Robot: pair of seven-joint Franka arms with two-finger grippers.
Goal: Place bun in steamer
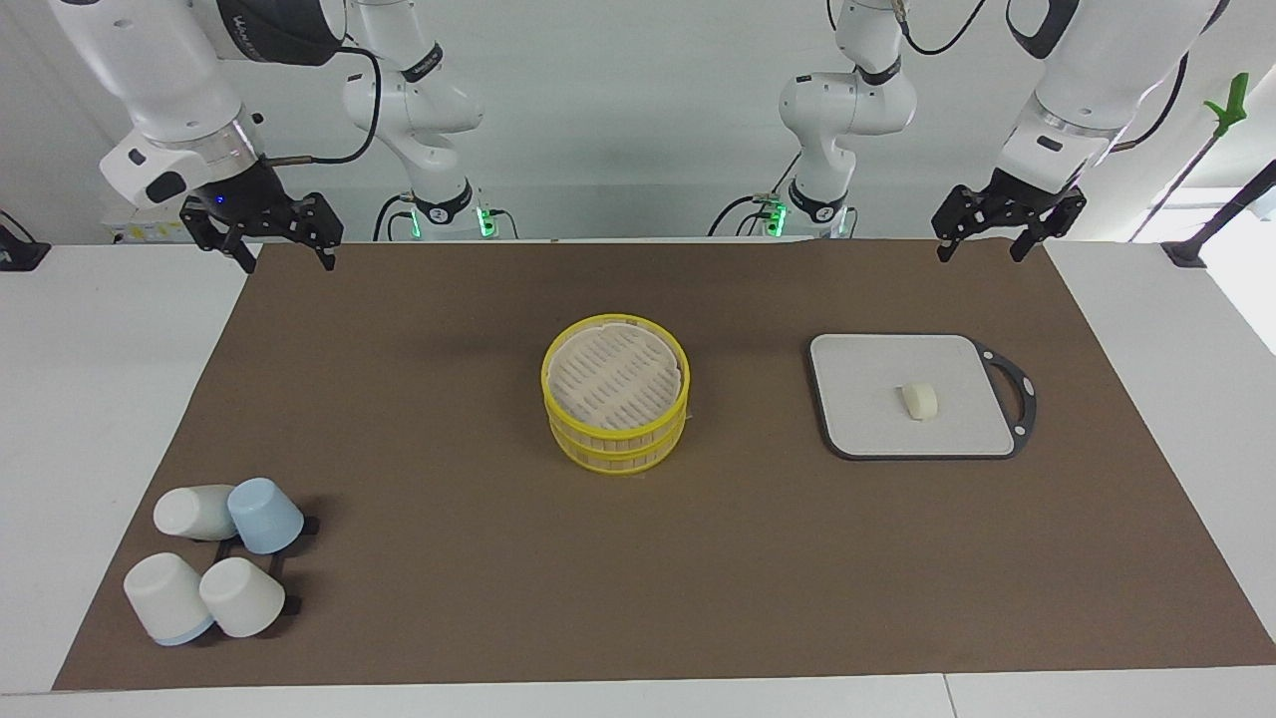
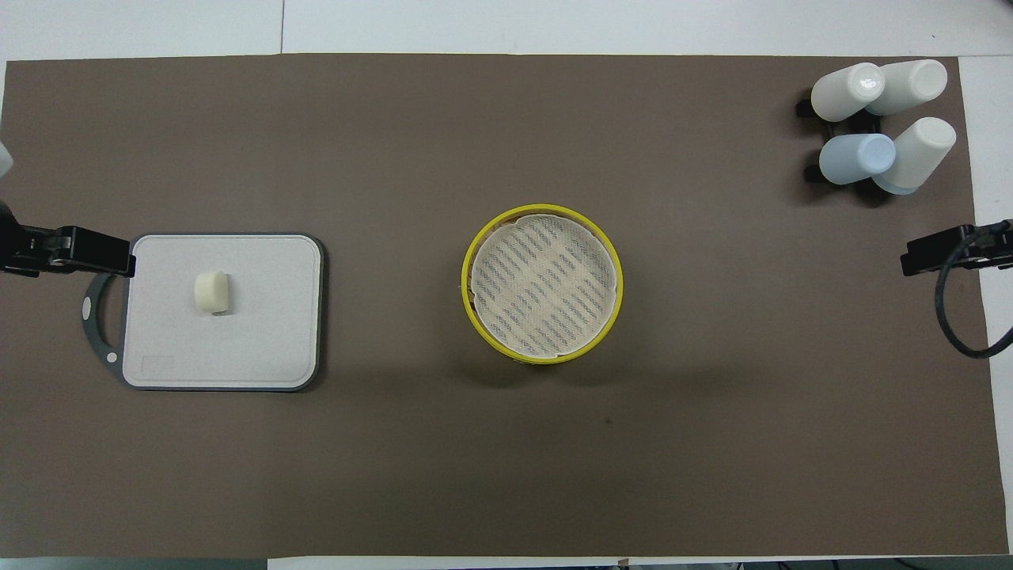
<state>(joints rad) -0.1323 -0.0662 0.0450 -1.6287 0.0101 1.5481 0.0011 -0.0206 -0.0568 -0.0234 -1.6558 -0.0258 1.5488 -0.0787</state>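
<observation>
Brown mat (image 1: pixel 638 558), bun (image 1: pixel 920 400) on grey board (image 1: pixel 877 439), open steamer (image 1: pixel 615 407), both pincers spread, no legible writing

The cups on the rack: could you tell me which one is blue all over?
The blue cup nearer the robots, steamer-side of the rack; the other three cups are white.

Two white arms here, glossy rounded shells, each joint ringed with a black band. Black cables loop off both forearms. The right tool (image 1: pixel 261 227) is all black, angular brackets and two thin fingers, with a silver collar above it. The left tool (image 1: pixel 1007 221) is the same black skeletal build under a silver wrist ring. Green lights shine at both bases, and there's dark lettering on the right arm's upper shell.
</observation>
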